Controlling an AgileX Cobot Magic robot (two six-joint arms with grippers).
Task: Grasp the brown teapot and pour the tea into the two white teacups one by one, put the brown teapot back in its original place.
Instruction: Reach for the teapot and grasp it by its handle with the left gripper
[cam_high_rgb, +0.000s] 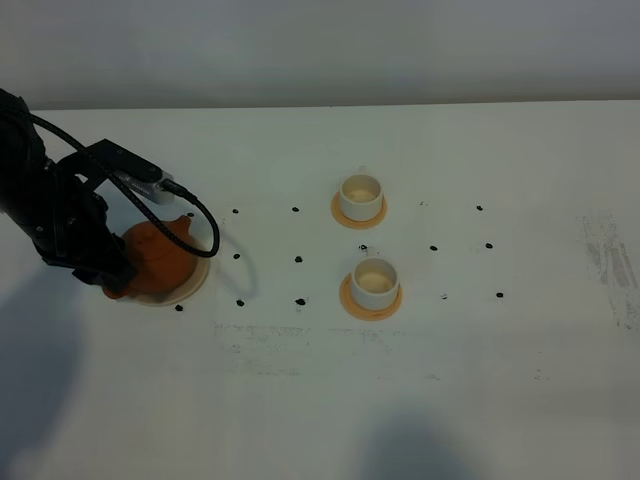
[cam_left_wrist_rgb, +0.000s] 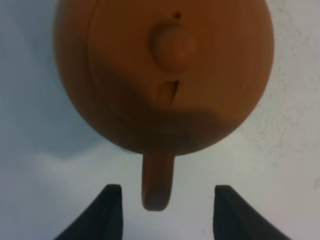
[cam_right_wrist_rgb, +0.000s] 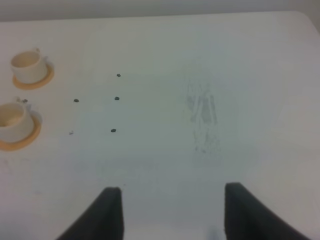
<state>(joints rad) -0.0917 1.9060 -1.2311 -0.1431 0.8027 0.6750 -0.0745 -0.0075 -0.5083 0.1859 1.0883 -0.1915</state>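
The brown teapot (cam_high_rgb: 158, 258) sits on its beige coaster (cam_high_rgb: 192, 290) at the table's (cam_high_rgb: 500, 380) left. The left gripper (cam_left_wrist_rgb: 167, 189) stands wide - the loop handle (cam_left_wrist_rgb: 157, 180) lies between its jaws, untouched. The right gripper (cam_right_wrist_rgb: 172, 188) is wide too, empty. 2 white teacups (cam_high_rgb: 361, 196) (cam_high_rgb: 374, 281) stand on orange coasters (cam_high_rgb: 347, 302).

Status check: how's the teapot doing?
Left end effector open, straddling the handle, no grip. Brown teapot on beige coaster. Right end effector open, empty. Nothing in the way.
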